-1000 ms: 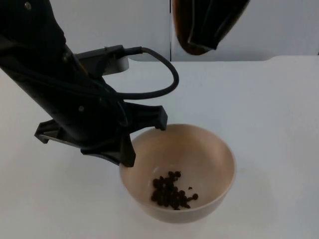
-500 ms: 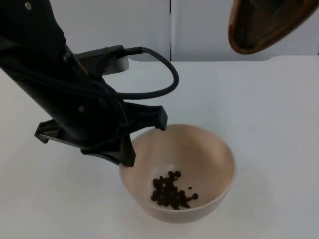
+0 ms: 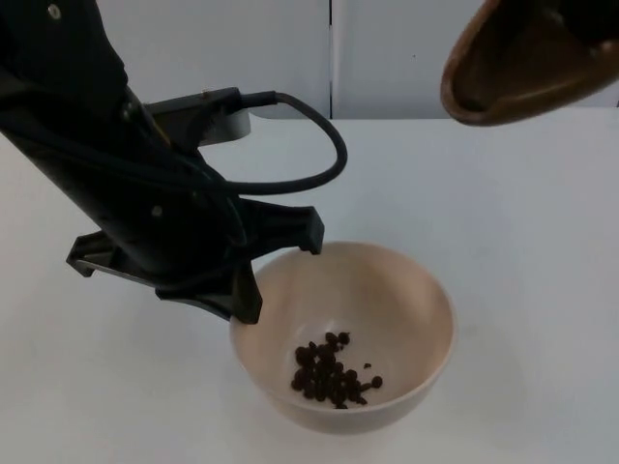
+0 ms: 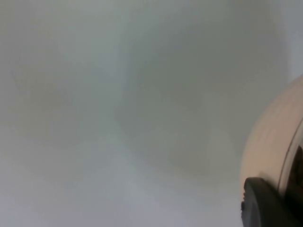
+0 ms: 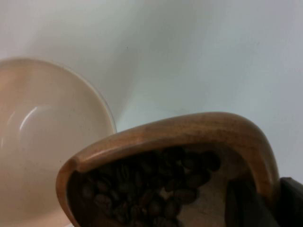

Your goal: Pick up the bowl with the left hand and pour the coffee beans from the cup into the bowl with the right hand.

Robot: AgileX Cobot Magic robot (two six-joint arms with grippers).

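Left gripper point(image 3: 276, 261) pinches the bowl point(image 3: 387, 290) rim, beans point(image 3: 332, 371) pooled inside. Right gripper point(image 5: 265, 208) grips the wooden cup point(image 3: 517, 72) (beans remain inside), shifted sideways and a little down since the earlier pictures.

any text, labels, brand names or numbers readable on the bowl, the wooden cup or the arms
None: there is no readable text anywhere.
Beige bowl, held at its rim by the left gripper: plain, no print.
Wooden cup, held by the right gripper, with coffee beans inside: bare wood, no label.
Black arms: no legible marking.
White table and grey partition wall: blank.
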